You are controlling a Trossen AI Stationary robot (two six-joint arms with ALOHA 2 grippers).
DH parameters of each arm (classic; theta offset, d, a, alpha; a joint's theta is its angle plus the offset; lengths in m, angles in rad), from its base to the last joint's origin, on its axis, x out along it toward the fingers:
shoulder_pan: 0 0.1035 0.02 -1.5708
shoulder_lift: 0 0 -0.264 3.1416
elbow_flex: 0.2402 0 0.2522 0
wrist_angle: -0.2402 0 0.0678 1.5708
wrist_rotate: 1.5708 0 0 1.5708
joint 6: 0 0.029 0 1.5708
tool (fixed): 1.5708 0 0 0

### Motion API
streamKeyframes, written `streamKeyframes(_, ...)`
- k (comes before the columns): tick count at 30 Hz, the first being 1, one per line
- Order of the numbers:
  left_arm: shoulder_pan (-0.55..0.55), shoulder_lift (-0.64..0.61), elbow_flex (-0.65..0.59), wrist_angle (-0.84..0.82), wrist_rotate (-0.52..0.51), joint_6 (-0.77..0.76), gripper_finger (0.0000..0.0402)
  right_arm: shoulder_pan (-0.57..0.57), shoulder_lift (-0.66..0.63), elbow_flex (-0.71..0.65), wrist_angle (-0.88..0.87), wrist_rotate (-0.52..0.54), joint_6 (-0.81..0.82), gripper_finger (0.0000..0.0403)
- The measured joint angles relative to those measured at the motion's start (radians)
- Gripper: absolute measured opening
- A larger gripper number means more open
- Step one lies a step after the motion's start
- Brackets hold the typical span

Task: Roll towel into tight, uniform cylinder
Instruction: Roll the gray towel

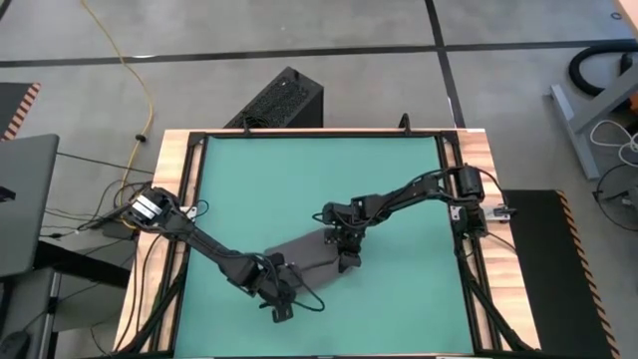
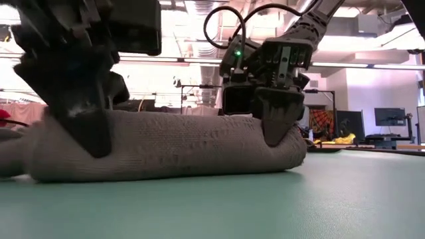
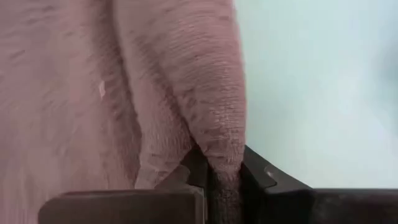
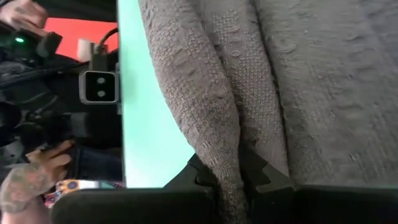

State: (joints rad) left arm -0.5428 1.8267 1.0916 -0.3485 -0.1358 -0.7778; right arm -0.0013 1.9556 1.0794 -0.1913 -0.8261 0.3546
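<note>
Nearest the front edge of the green mat (image 1: 399, 179), the left gripper (image 2: 83, 129) is pinched tight on a fold of the towel (image 2: 166, 153) at one end of the bundle; its wrist view shows a ridge of cloth squeezed between the two fingers (image 3: 189, 168). A little farther back, toward the middle of the mat, the right gripper (image 2: 275, 123) is clamped the same way on the other end, a narrow pleat of fabric caught between its jaws. From table height the charcoal-grey towel lies on the mat between them as a low, soft log, already rounded along its length, with a nubby knitted texture and the end by the right gripper bulging slightly over. It looks loose rather than firm, and from above, where the arms cover much of it, I cannot really tell how many turns it has or whether a flat tail remains unrolled. To do this step well, I would say both arms need to roll together at the same pace, keeping the pinched edge taut along the whole width so neither end runs ahead and makes a cone, and pressing lightly down so the layers pack without sagging. Beyond the table, in the right wrist view, a person's hand (image 4: 28, 180) rests by some equipment, well clear of the work.
</note>
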Motion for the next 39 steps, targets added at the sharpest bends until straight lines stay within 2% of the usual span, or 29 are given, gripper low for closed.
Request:
streamKeyframes(6, -0.005, 0.0, -0.05, 0.248, 0.207, 0.094, 0.0022, 0.042, 0.0, 0.0, 0.013, -0.048, 0.025, 0.0037)
streamKeyframes(9, -0.003, 0.0, -0.13, 0.325, 0.232, 0.025, 0.0022, 0.073, 0.0, 0.0, 0.04, -0.053, 0.068, 0.0037)
streamKeyframes(14, -0.003, -0.001, -0.312, 0.699, 0.306, -0.12, 0.0022, 0.113, 0.0, 0.0, 0.132, 0.046, 0.225, 0.0037)
streamKeyframes(17, 0.004, -0.005, -0.388, 0.827, 0.342, -0.227, 0.0022, 0.105, 0.0, 0.0, 0.182, 0.109, 0.263, 0.0039)
streamKeyframes(20, 0.017, -0.009, -0.43, 0.843, 0.364, -0.332, 0.0022, 0.09, 0.0, 0.0, 0.183, 0.157, 0.217, 0.0047)
streamKeyframes(23, 0.022, -0.009, -0.435, 0.843, 0.377, -0.351, 0.0022, 0.086, 0.0, 0.0, 0.183, 0.216, 0.172, 0.0067)
streamKeyframes(25, 0.028, -0.007, -0.429, 0.837, 0.395, -0.354, 0.0022, 0.077, 0.0, 0.001, 0.184, 0.219, 0.152, 0.0088)
streamKeyframes(30, 0.042, -0.006, -0.427, 0.833, 0.42, -0.357, 0.0022, 0.025, -0.01, 0.034, 0.077, 0.077, 0.079, 0.0146)
streamKeyframes(33, 0.052, -0.005, -0.427, 0.834, 0.43, -0.368, 0.0022, -0.003, -0.057, 0.04, -0.056, 0.064, 0.005, 0.0172)
streamKeyframes(35, 0.057, -0.005, -0.428, 0.841, 0.43, -0.389, 0.0022, -0.016, -0.107, 0.04, -0.161, 0.11, -0.061, 0.0182)
streamKeyframes(37, 0.065, -0.004, -0.428, 0.842, 0.429, -0.441, 0.0022, -0.009, -0.171, 0.034, -0.222, 0.22, -0.13, 0.0187)
streamKeyframes(39, 0.075, -0.004, -0.429, 0.842, 0.434, -0.495, 0.0022, 0.026, -0.253, 0.004, -0.21, 0.346, -0.187, 0.0188)
